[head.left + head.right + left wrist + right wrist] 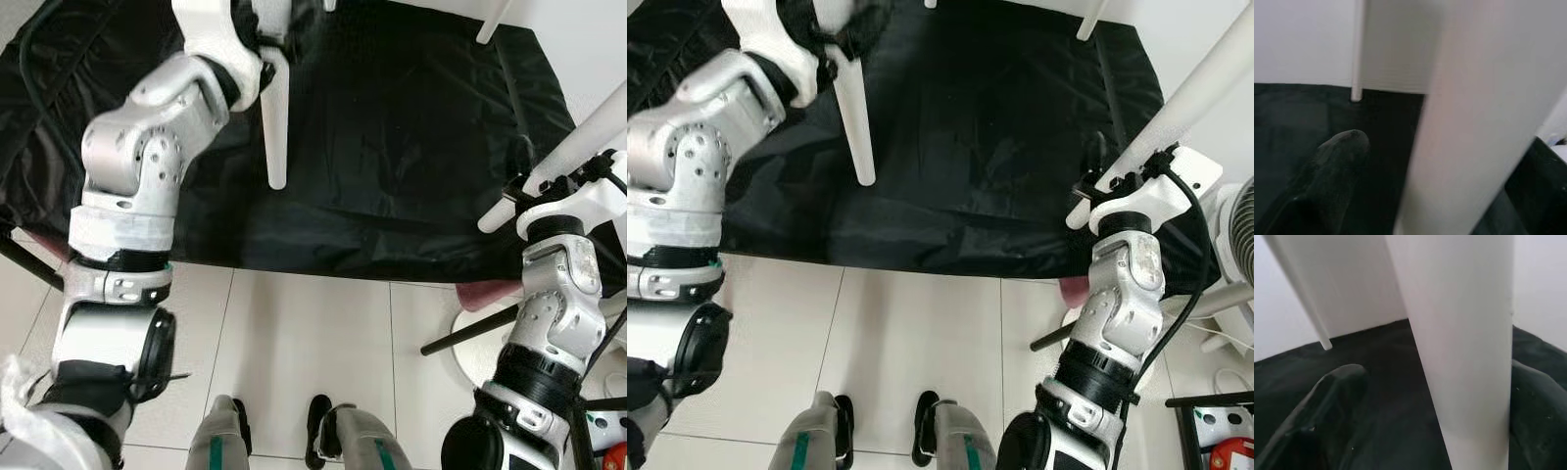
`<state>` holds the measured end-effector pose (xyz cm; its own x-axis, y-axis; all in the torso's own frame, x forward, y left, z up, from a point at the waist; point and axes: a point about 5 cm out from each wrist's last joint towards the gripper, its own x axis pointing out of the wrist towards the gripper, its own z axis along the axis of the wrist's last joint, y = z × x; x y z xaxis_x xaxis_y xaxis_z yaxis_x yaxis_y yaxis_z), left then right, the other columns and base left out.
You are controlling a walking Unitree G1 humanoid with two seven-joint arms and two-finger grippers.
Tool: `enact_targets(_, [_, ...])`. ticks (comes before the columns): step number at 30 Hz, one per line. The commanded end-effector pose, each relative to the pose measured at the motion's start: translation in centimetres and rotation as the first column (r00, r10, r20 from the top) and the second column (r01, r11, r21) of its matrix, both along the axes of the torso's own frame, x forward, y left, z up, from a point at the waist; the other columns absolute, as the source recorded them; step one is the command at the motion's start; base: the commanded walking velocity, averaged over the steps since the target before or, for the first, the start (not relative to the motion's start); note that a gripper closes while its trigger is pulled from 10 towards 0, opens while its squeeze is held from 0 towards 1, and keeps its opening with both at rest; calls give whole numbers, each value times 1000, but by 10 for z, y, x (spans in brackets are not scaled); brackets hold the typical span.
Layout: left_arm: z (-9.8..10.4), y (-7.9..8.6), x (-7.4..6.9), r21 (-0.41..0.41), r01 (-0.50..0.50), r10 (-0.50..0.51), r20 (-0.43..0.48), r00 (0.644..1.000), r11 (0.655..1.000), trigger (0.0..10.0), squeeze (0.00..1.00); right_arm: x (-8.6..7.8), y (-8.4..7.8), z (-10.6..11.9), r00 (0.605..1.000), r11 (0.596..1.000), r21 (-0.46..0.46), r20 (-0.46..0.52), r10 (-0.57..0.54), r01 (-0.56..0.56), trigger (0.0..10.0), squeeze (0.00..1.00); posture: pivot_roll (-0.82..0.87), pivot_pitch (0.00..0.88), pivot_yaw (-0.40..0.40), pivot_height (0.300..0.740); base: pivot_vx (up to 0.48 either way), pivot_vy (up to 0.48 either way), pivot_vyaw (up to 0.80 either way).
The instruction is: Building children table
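Note:
A white children's table stands on a black cloth (411, 147), and its tapered legs rise out of the top of the picture. My left gripper (257, 51) is at the near left leg (277, 127), high on it. In the left wrist view that leg (1474, 122) runs beside one black finger (1327, 181) with a dark gap between them. My right gripper (1097, 191) sits low on the near right leg (1185, 108). In the right wrist view this leg (1469, 333) passes between the fingers, against one finger (1537, 416) and apart from the other. Two far legs (495, 24) stand at the back.
The cloth covers a low platform whose front edge (323, 264) runs across before my feet (318, 426). Pale floor tiles lie in front. A dark bar (470, 333) and a white round base (475, 357) are at the lower right, with a fan (1239, 235) beside them.

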<state>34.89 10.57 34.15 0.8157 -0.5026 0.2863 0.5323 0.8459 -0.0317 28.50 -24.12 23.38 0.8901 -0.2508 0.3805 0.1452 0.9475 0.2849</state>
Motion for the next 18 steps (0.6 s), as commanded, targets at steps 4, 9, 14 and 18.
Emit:
enact_targets(4, [-1, -4, -17, 90, 255, -264, 98, 960, 963, 10000, 0, -12, 10, 2, 997, 998, -51, 73, 40, -36, 10000, 0, 56, 157, -59, 740, 0, 0, 0])
enact_targets(9, [-15, 16, -26, 67, 260, -265, 94, 960, 963, 10000, 0, -27, 14, -9, 998, 995, -93, 62, 25, -20, 10000, 0, 68, 147, -59, 740, 0, 0, 0])
enact_targets(14, [-26, 29, -47, 12, 351, -350, 103, 931, 936, 10000, 0, -46, 11, -28, 998, 990, -125, 19, -60, 62, 10000, 0, 75, 144, -60, 740, 0, 0, 0])
enact_targets(18, [-33, 33, -56, 38, 385, -387, 104, 916, 922, 10000, 0, -53, 8, -35, 994, 986, -129, 4, -108, 107, 10000, 0, 77, 144, -58, 740, 0, 0, 0])
